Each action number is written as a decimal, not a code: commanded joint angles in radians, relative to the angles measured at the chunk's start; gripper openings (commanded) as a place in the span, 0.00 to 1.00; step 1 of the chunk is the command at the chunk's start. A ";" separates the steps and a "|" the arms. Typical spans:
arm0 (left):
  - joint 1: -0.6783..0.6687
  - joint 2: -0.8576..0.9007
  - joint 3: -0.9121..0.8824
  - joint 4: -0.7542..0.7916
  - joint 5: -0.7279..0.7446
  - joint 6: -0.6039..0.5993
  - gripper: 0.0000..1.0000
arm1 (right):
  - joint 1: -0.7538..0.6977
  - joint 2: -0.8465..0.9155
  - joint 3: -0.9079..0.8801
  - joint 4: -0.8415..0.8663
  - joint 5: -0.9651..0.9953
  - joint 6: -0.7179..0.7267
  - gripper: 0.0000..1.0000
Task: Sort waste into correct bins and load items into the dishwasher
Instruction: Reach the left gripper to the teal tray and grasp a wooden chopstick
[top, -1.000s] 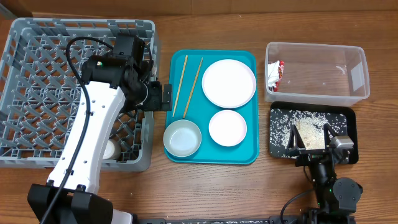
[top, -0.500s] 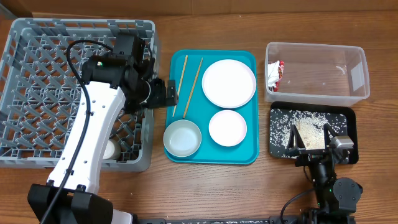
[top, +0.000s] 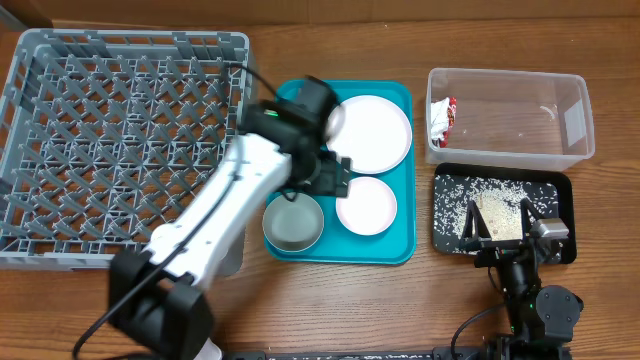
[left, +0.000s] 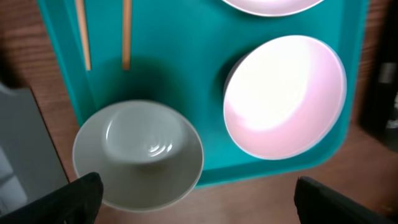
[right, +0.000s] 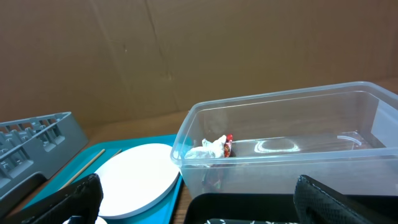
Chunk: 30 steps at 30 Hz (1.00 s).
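The left end effector (left: 199, 208) hangs over the teal tray (left: 186, 56) with its fingers spread wide. The smooth grey bowl (left: 138, 155) lies by its left finger and the glossy white saucer (left: 284, 96) towards its right. Both are round, so no axis matters. The left arm is nearer. The right end effector (right: 199, 202), also wide, sits at the black tray (top: 560, 200). The wrapper (right: 214, 147) lies in the clear tub (right: 280, 124).

Landmark: big tray (top: 398, 245).
- On it: plate (top: 375, 130) in the far-right part, saucer (top: 368, 208) just in front of the plate, bowl (top: 293, 225) in the near-left corner beside the saucer, chopsticks (left: 126, 31) far-left, behind the bowl.
- Rack (top: 100, 120) lies left of it, close alongside.
- Tub (top: 510, 158) lies right of it, level with its far half; wrapper (top: 441, 120) in the tub's left end.
- Small tray (top: 562, 195) lies right of it, level with its near half, just in front of the tub; rice (top: 452, 205) and scraps (top: 500, 215) in it.
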 joint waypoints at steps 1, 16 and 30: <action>-0.030 0.084 0.007 0.044 -0.134 -0.019 0.91 | -0.004 -0.011 -0.010 0.007 0.004 -0.007 1.00; -0.040 0.320 0.007 0.224 0.089 0.179 0.43 | -0.004 -0.011 -0.010 0.007 0.005 -0.007 1.00; -0.011 0.291 0.251 -0.006 -0.010 0.179 0.65 | -0.004 -0.011 -0.010 0.007 0.005 -0.007 1.00</action>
